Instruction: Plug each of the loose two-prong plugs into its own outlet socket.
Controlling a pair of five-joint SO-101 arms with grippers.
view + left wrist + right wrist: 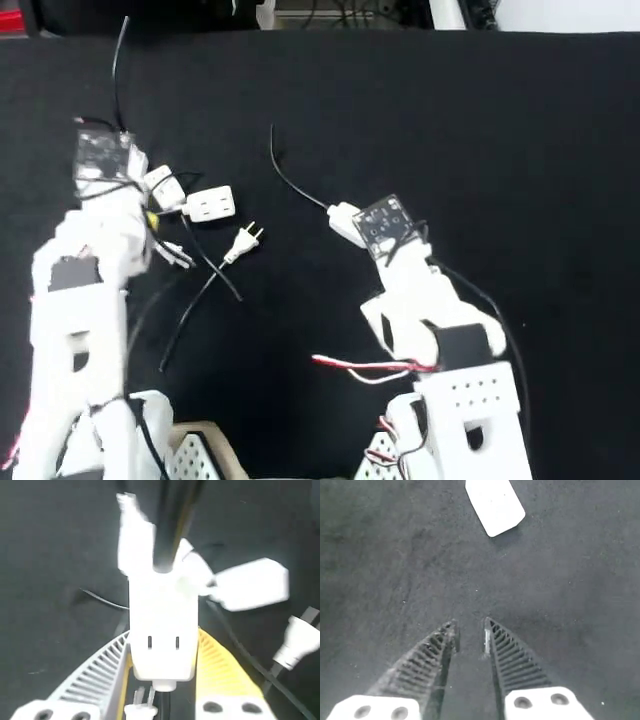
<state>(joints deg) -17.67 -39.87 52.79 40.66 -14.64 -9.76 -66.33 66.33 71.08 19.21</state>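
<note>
Between left fingers (220, 680): white outlet socket (162, 645), gripped; loose plug (299, 641) nearby.

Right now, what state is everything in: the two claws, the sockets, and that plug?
left gripper: shut on a socket.
held socket: clamped between the fingers, both slots empty.
second socket: lying on the table, nothing plugged in.
loose plug: lying on the table, unplugged, prongs bare.
right gripper: nearly shut, nothing between the fingers.
white block: lying on the table ahead of the right gripper, apart from it.
</note>
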